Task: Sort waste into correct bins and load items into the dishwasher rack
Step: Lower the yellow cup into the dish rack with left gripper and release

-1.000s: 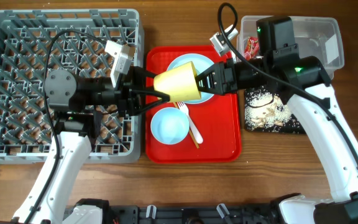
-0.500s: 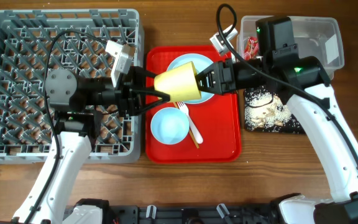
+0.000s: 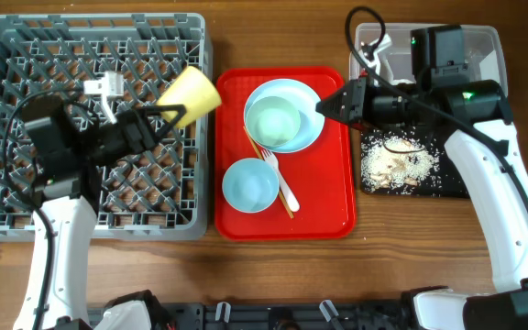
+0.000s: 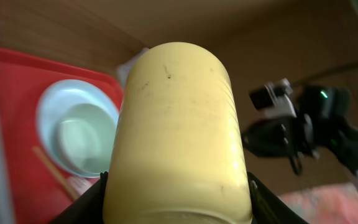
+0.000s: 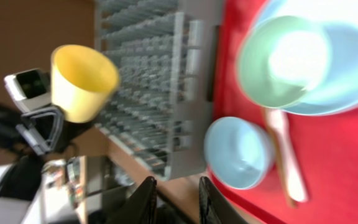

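Up in the air, the small yellow cup (image 3: 191, 90) is pinched by the left hand (image 3: 174, 108). The thin black fingers (image 3: 159, 112) press on its smooth sides. The cup lies tilted on its side above the right edge of the dishwasher rack (image 3: 26, 55), and its round open mouth faces the red tray (image 3: 337, 211). The left wrist view shows a few small dark marks on the cup's plain skin.

The rack is a big grey plastic square full of little pegs that stand up in rows. It sits on the brown wooden surface (image 3: 273, 37).

The flat red tray has rounded corners. On it is a round pale-blue plate (image 3: 287, 89) with a shiny blue-green bowl (image 3: 273, 121) sitting inside it. A second bowl (image 3: 250, 183), pale blue, stands on the tray just below the plate. A white plastic fork (image 3: 285, 190) lies beside this bowl.

The right hand (image 3: 322, 107) hangs over the right rim of the plate. Its two dark fingers are spread a little and hold nothing.

Next to the tray, whitish crumbs (image 3: 392, 165) like rice lie heaped on the flat black tray (image 3: 429, 190). Behind it is the clear plastic tub (image 3: 489, 41), partly hidden by the right arm.
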Robot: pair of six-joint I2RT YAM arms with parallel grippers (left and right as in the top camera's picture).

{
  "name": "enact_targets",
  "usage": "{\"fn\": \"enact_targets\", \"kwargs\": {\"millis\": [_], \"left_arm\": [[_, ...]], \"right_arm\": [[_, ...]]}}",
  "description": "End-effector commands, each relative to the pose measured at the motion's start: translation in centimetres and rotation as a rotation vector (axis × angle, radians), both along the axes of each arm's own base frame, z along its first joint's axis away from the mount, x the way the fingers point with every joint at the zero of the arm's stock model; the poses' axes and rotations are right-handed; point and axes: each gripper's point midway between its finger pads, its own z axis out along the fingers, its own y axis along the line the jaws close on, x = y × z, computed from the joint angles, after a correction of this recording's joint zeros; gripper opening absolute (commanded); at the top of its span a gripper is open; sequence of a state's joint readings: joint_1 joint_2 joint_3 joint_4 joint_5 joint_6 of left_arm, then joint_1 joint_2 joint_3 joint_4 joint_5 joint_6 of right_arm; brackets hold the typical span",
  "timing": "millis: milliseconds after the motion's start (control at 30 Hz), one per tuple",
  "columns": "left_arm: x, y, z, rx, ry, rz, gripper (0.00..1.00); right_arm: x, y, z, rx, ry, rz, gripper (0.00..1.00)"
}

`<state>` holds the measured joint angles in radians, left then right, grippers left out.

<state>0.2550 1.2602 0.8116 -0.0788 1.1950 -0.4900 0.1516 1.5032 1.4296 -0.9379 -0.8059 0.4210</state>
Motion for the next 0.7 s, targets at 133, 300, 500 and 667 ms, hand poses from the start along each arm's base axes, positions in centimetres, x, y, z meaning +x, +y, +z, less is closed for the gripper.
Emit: {"fn": "enact_targets", "kwargs": {"millis": [133,300,500,667], "left_arm": [[-0.3,4.3,-0.1,0.224,0.133,0.304,0.04],[-3.4,8.6,-0.8,0.510,0.361,0.489,0.04],[-7.0,12.8,-2.0,0.752,0.547,0.629,0.04],[-8.3,13.8,-4.2,0.824,0.679,0.624,0.04]], "right_arm": [[-0.5,-3.1,-2.3,-0.240,-0.037,-0.025,0.24],[-1.5,-5.2,-4.1,-0.384,0.015,-0.048,0.24],[-1.6,-5.8,-4.5,-0.424,0.006,-0.034,0.24],[-1.5,-5.8,-4.4,-0.425,-0.001,-0.030,0.24]]}}
